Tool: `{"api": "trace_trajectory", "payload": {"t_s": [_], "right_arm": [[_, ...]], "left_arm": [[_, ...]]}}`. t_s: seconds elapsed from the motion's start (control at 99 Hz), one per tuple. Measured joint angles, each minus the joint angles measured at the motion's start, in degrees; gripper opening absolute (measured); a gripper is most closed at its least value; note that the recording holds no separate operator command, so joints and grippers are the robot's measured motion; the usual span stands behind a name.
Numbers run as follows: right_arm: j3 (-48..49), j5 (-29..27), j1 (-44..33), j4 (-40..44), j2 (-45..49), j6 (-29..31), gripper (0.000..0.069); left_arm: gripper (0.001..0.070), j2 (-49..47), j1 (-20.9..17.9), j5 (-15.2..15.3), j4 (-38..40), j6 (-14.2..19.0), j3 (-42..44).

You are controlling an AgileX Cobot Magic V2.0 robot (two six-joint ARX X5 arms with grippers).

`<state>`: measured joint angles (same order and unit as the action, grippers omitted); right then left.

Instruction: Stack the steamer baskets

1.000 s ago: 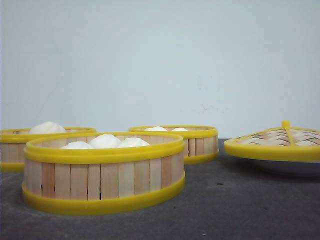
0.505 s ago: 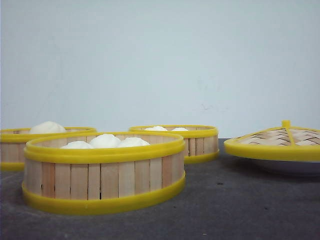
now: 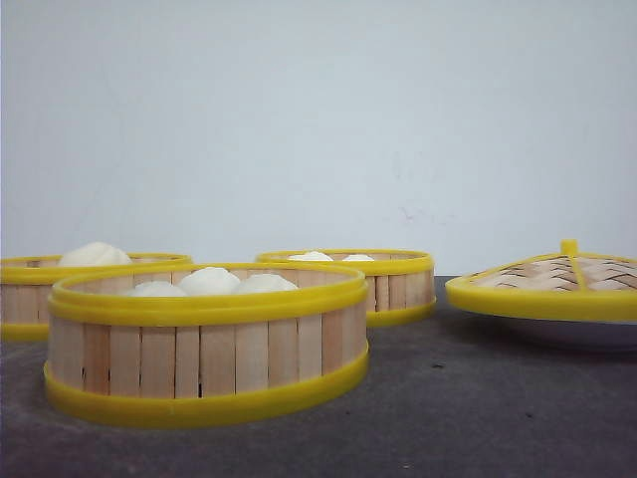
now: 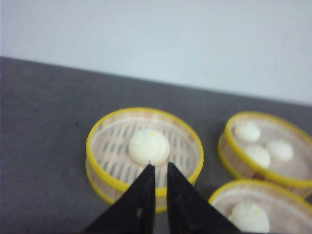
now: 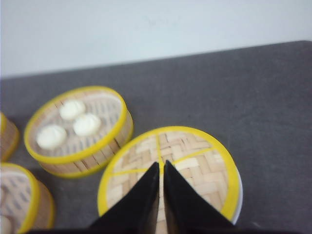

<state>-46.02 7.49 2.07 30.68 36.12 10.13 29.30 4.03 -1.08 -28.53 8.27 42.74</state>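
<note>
Three steamer baskets sit apart on the dark desk (image 3: pixel 468 418), none stacked yet. In the front view the nearest basket (image 3: pixel 206 344) holds three buns, a second basket (image 3: pixel 60 289) with one bun stands behind it to the left, and a third basket (image 3: pixel 383 279) stands behind it to the right.

The left end effector (image 4: pixel 157 168) hangs above the one-bun basket (image 4: pixel 145 155), fingers nearly together with only a thin gap and holding nothing. That basket lies just ahead of and below the fingertips, its near rim under them and the bun (image 4: pixel 148 146) just beyond. The other two baskets lie off to its side.

The right end effector (image 5: pixel 161 166) has its fingers almost together too, also empty, and hovers over the woven lid (image 5: pixel 195 165), which rests on a white plate (image 5: pixel 238 204); a three-bun basket (image 5: pixel 80 129) lies beside the lid, further from these fingertips.

The baskets are round, so no long axis governs the grasp; the wall at the rim is the likely hold. The left arm seems nearer to a basket, and its fingers would need to spread before closing on that rim.
</note>
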Motion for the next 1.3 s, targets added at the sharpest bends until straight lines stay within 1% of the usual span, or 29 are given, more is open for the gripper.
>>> {"api": "trace_trajectory", "payload": {"t_s": [0.101,0.192,0.303,0.465,0.505,0.545,0.586,0.606,0.616,0.626,0.636,0.646,0.677,0.707,0.747,0.788,0.889,1.03,1.172,1.303], "right_arm": [[-1.2,0.0,0.0,0.9,5.3,-2.1,0.001],[-1.2,0.0,0.0,3.0,9.4,-3.3,0.001],[-1.2,0.0,0.0,4.9,12.7,-4.4,0.001],[-1.2,0.0,0.0,6.3,15.4,-5.8,0.001],[-1.2,0.0,0.0,6.5,15.6,-5.9,0.002],[-1.2,0.0,0.0,6.6,15.7,-6.3,0.0057],[-1.2,0.0,0.0,6.6,15.7,-6.6,0.0129],[-1.2,0.0,0.0,6.6,15.7,-6.8,0.019],[-1.2,0.0,0.0,6.6,15.7,-6.8,0.0203],[-1.2,0.0,0.0,6.6,15.7,-6.8,0.0247],[-1.2,0.0,0.0,6.6,15.7,-6.9,0.0262],[-1.2,0.0,0.0,6.6,15.7,-6.9,0.0306],[-1.2,0.0,0.0,6.7,15.7,-6.9,0.0393],[-1.2,0.0,0.0,6.8,15.8,-6.9,0.0468],[-1.2,0.0,0.0,6.8,15.8,-6.9,0.0539],[-1.2,0.0,0.0,6.8,15.8,-6.9,0.0578],[-1.2,0.3,0.2,5.8,16.0,-6.8,0.0613],[-1.3,3.1,2.6,0.2,19.4,-5.2,0.0617],[-4.7,3.3,6.5,-1.4,27.8,-3.6,0.0617],[-12.5,3.1,9.7,-1.9,38.1,-3.2,0.0616]], "left_arm": [[0.0015,5.1,0.0,-0.3,-2.5,-2.8,2.0],[0.0015,8.9,0.0,-0.3,-4.2,-4.3,2.1],[0.0015,12.5,0.0,-0.3,-5.9,-5.0,2.1],[0.0015,14.1,0.0,-0.4,-5.9,-5.6,2.1],[0.0022,14.3,0.0,-0.4,-6.0,-5.6,2.1],[0.0054,14.3,0.0,-0.3,-6.0,-5.6,2.1],[0.0113,14.3,0.0,-0.3,-5.9,-5.7,2.1],[0.0152,14.3,0.0,-0.3,-5.9,-5.7,2.1],[0.0173,14.3,0.0,-0.3,-5.9,-5.7,2.1],[0.0194,14.3,0.0,-0.3,-5.9,-5.7,2.1],[0.0216,14.3,0.0,-0.3,-5.9,-5.7,2.1],[0.0238,14.3,0.0,-0.3,-6.0,-5.7,2.1],[0.0308,14.3,0.0,-0.4,-6.0,-5.7,2.1],[0.0353,14.3,0.0,-0.4,-5.9,-5.7,2.1],[0.039,14.3,0.0,-0.4,-5.9,-5.7,2.1],[0.0408,14.3,0.0,-0.4,-5.9,-5.7,2.1],[0.0425,14.3,0.0,-0.4,-6.0,-5.7,2.1],[0.0428,14.3,0.0,-0.4,-5.9,-5.7,2.1],[0.0428,14.3,0.0,-0.4,-5.9,-5.7,2.1],[0.0428,14.3,0.0,-0.4,-5.9,-5.7,2.1]]}}
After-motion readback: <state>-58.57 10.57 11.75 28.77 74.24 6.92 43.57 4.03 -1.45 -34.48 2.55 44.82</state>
